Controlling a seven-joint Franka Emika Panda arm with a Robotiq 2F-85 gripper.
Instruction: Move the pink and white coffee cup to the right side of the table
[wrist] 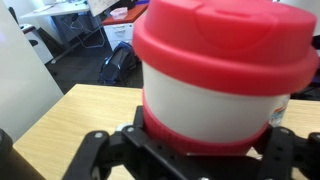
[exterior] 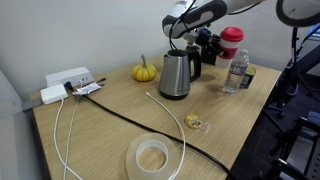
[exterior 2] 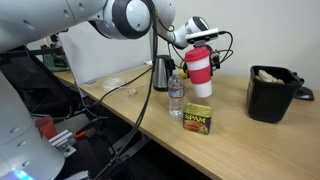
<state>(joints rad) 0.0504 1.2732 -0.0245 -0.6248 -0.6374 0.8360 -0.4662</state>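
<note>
The pink and white coffee cup (exterior: 231,42) (exterior 2: 201,70) has a red-pink lid, a white band and a red-pink sleeve. It fills the wrist view (wrist: 222,75). My gripper (exterior 2: 193,60) (exterior: 212,45) is shut on the cup and holds it a little above the light wood table (exterior: 110,125) (exterior 2: 250,140), at the far end by the water bottle. The fingers clasp the sleeve from both sides (wrist: 205,150). The cup stays upright.
A steel kettle (exterior: 175,75) (exterior 2: 162,72), a clear water bottle (exterior: 235,75) (exterior 2: 177,95), a Spam can (exterior 2: 198,117), a small pumpkin (exterior: 144,72), a tape roll (exterior: 152,157), a power strip (exterior: 68,82) with cables, a black bin (exterior 2: 270,92).
</note>
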